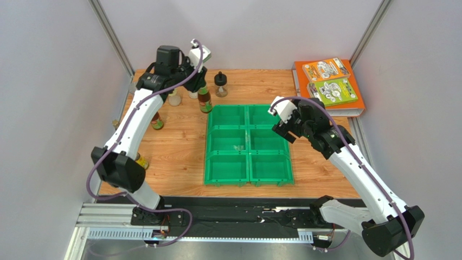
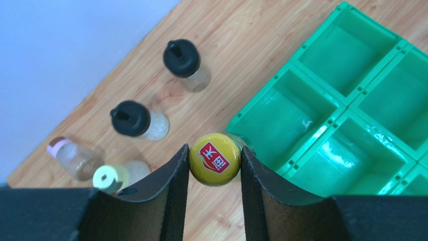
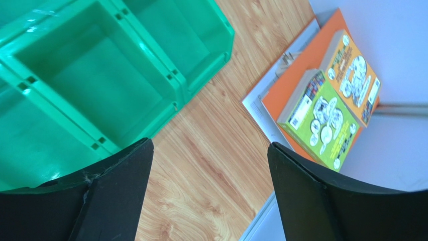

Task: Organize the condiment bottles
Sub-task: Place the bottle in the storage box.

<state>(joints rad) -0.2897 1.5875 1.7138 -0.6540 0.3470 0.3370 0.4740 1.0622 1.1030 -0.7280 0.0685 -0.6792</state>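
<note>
Clamping yellow-capped bottle [image 2: 215,159], red logo on cap.

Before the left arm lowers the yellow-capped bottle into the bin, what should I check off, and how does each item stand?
1. Grip: the left fingers press the yellow-capped bottle at its cap from both sides: ok.
2. Bottle off the table: ok.
3. Neighbours: the two black-capped bottles stand apart from it: ok.
4. Destination: the green bin has no bottle in any compartment: ok.
5. Other arm: the right fingers are open, holding nothing, at the bin's right edge: ok.
</note>
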